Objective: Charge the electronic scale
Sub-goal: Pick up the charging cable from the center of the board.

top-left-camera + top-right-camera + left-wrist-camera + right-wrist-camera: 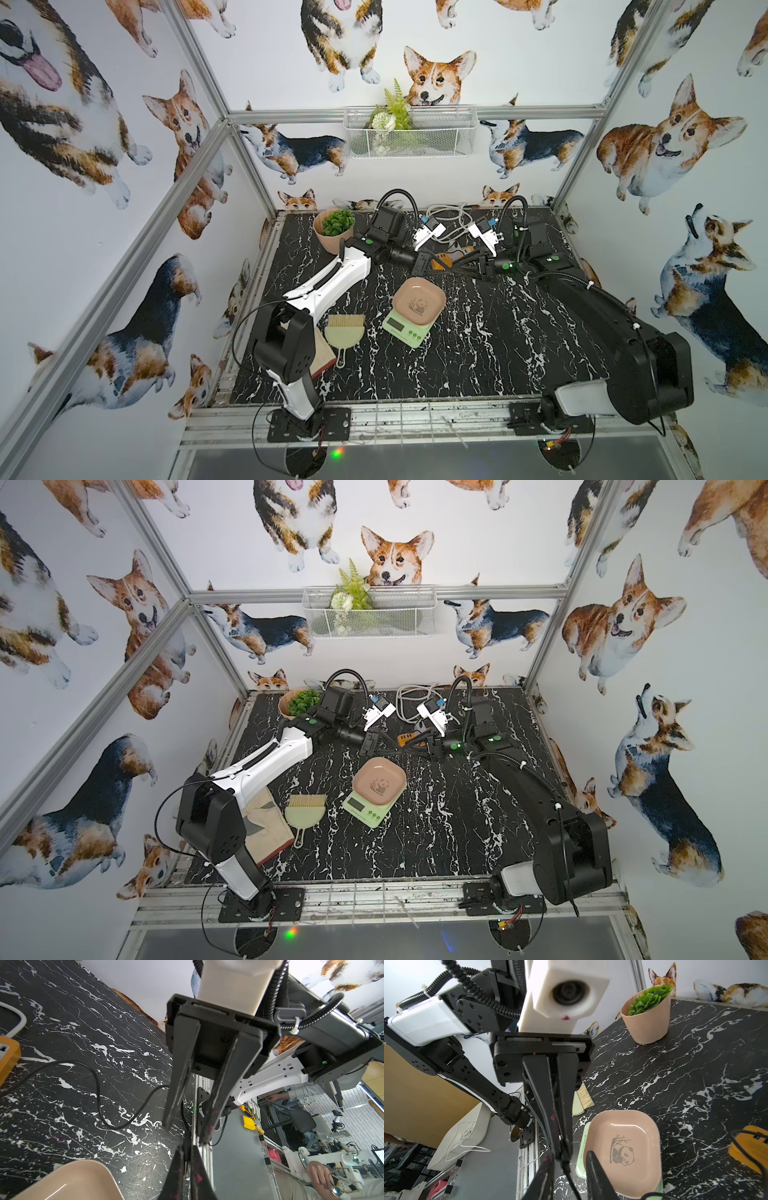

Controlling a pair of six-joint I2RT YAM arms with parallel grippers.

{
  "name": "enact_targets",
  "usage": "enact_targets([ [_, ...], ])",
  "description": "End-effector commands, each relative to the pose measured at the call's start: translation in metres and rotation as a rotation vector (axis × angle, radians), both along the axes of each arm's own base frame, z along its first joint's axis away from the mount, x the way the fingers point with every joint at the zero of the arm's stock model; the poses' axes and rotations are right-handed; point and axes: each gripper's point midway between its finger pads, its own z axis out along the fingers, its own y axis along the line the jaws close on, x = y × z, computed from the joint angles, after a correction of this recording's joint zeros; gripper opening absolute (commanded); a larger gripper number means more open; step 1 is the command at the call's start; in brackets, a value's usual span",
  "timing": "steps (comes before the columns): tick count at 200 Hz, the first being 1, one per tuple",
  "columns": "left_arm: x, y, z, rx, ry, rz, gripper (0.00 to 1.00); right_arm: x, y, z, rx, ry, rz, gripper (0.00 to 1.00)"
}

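On the black marbled table (pixel 498 353), both arms reach to the far middle and meet tip to tip just behind the electronic scale (pixel 409 326). The scale sits near the table's centre with its pink-beige tray (pixel 623 1147) on top and its display facing the arms' bases. It is close beside the dustpan with brush (pixel 344 332) to its left. The orange power strip (pixel 405 739) lies beyond the scale, below the two grippers.

The left gripper (pixel 560 1142) is pinched tight on a thin black cable (pixel 97 1093), which loops across the table toward the strip. Whether that far end is plugged in cannot be told. The right gripper (pixel 185 1134) has its jaws narrowly apart with the cable running between them, gripping nothing.

The step in hand looks like a handover or regrasp of the cable's free end. To do it well, the right jaws should close on the cable close to the connector while the left hold remains firm. Only then should the left release, so the end does not drop. The connector should stick out a little past the fingertips, square to them, so it can be pushed straight in. The scale's charging port shows in no view. It must be found first, and the other arm should probably brace the light scale against sliding.
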Motion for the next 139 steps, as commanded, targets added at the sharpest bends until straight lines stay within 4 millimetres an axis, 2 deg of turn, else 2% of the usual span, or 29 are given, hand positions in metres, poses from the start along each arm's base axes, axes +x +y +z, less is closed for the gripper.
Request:
enact_targets([
  [1, -0.003, -0.001, 0.011, -0.04, -0.03, -0.027, 0.05, 0.0, 0.001, -0.003, -0.011, -0.014, 0.01, 0.31],
  [50, -0.001, -0.003, 0.01, -0.049, -0.028, -0.016, 0.04, -0.014, 0.001, 0.004, 0.037, -0.035, 0.063, 0.33],
  [139, 0.0, -0.003, 0.011, -0.058, -0.025, -0.007, 0.04, -0.013, 0.001, 0.006, 0.04, -0.052, 0.056, 0.14],
])
